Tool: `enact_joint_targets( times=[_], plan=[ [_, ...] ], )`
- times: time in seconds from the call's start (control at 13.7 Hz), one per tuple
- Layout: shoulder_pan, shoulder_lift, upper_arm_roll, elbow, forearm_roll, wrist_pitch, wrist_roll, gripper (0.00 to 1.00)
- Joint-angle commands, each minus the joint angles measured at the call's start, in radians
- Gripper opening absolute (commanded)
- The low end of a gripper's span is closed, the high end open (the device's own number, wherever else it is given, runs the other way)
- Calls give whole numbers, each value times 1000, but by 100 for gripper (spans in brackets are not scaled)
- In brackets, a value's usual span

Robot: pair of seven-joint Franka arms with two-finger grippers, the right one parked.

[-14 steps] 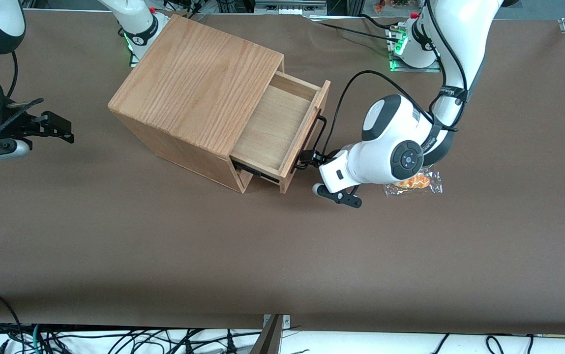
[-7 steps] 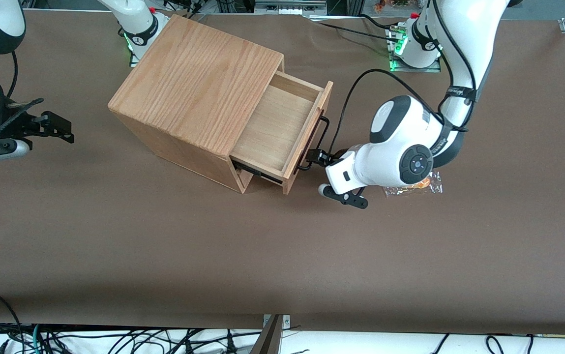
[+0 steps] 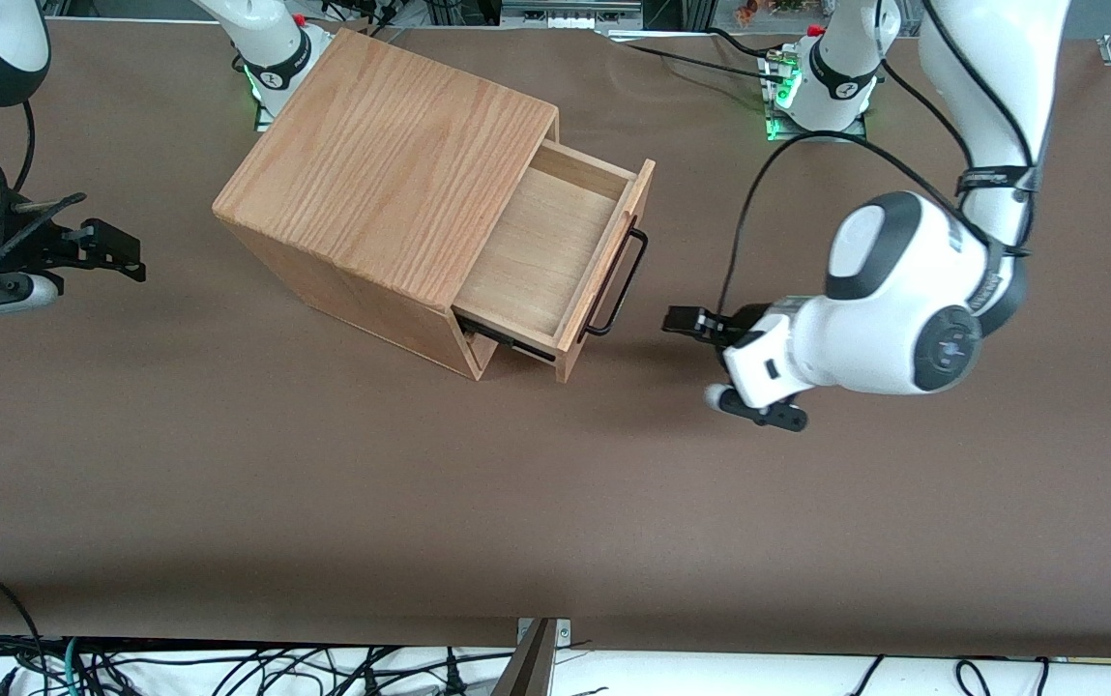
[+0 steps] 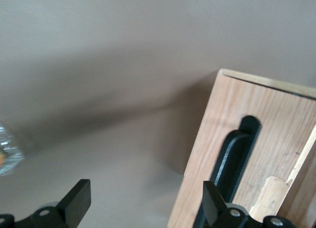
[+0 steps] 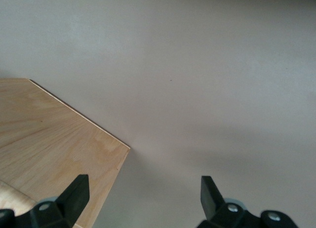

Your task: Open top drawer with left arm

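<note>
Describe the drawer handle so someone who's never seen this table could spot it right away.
Find the big wooden box on the brown table. Its top drawer is pulled out toward the open gripper, which hangs apart from it. The handle is the thin black bar on the drawer's front.

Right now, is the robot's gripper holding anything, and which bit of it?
Nothing. The gripper is open and empty, hanging over the table in front of the pulled-out top drawer, apart from its black bar handle.

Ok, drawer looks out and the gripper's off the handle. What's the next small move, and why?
Probably just keep the gripper clear and park it. The top drawer stands pulled out of the box, its inside showing, and the open fingers hold nothing, apart from the handle.
</note>
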Motion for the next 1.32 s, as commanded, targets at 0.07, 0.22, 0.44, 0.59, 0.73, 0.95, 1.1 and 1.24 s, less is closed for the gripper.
enact_joint_targets(
  times=[0.07, 0.22, 0.44, 0.59, 0.73, 0.95, 1.1, 1.24],
  plan=[
    [121, -48, -4, -11, 151, -82, 25, 100],
    [180, -54, -2, -13, 222, -88, 70, 100],
    [214, -82, -2, -19, 319, -100, 111, 100],
    [200, -184, 36, -135, 379, -64, 113, 100],
    [189, -325, 79, -316, 391, 77, 110, 100],
    [197, -476, 111, -450, 391, 128, 152, 100],
    [198, -551, 119, -467, 391, 44, 263, 100],
    [191, -598, 120, -455, 391, -55, 274, 100]
  ],
)
